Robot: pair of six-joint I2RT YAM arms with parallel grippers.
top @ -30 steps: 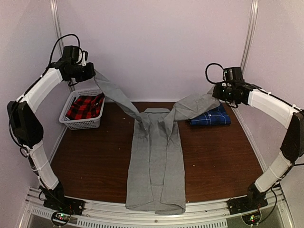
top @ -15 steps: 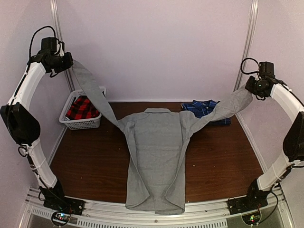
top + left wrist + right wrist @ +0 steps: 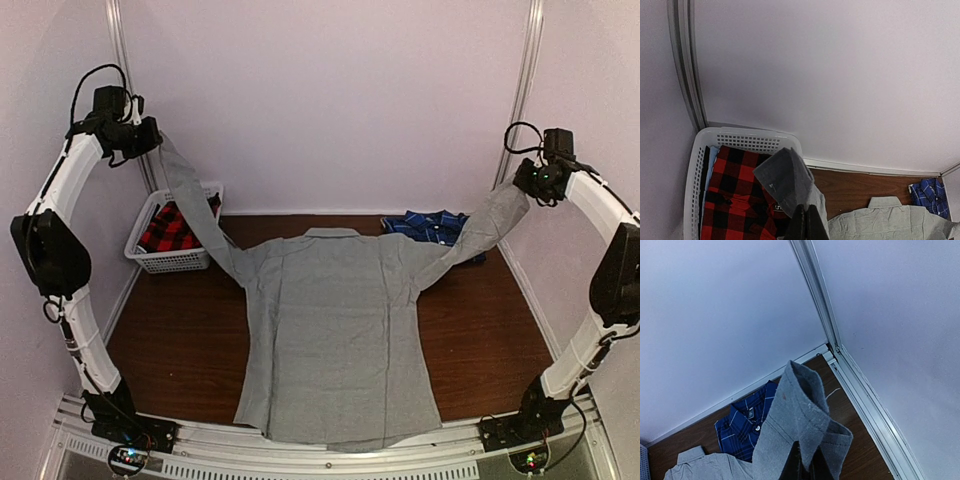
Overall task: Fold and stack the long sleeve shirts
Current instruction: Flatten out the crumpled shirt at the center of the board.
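The light grey shirt (image 3: 335, 335) lies spread flat on the brown table, collar at the back, both sleeves pulled up and outward. My left gripper (image 3: 150, 135) is raised at the far left, shut on the left sleeve cuff (image 3: 785, 175); my fingers (image 3: 807, 225) pinch it. My right gripper (image 3: 527, 180) is raised at the far right, shut on the right sleeve cuff (image 3: 805, 415). The dark blue plaid shirt (image 3: 430, 228) lies folded at the back right, partly behind the right sleeve. It also shows in the right wrist view (image 3: 747, 422) and the left wrist view (image 3: 932, 195).
A white plastic basket (image 3: 150, 262) holding a red and black plaid shirt (image 3: 172, 228) stands at the back left, under the left sleeve. White walls enclose the table on three sides. A metal rail (image 3: 320, 465) runs along the near edge.
Both grippers have pulled the sleeves outward. The grey shirt's body has opened from a narrow bunched strip into a wide flat spread on the table.
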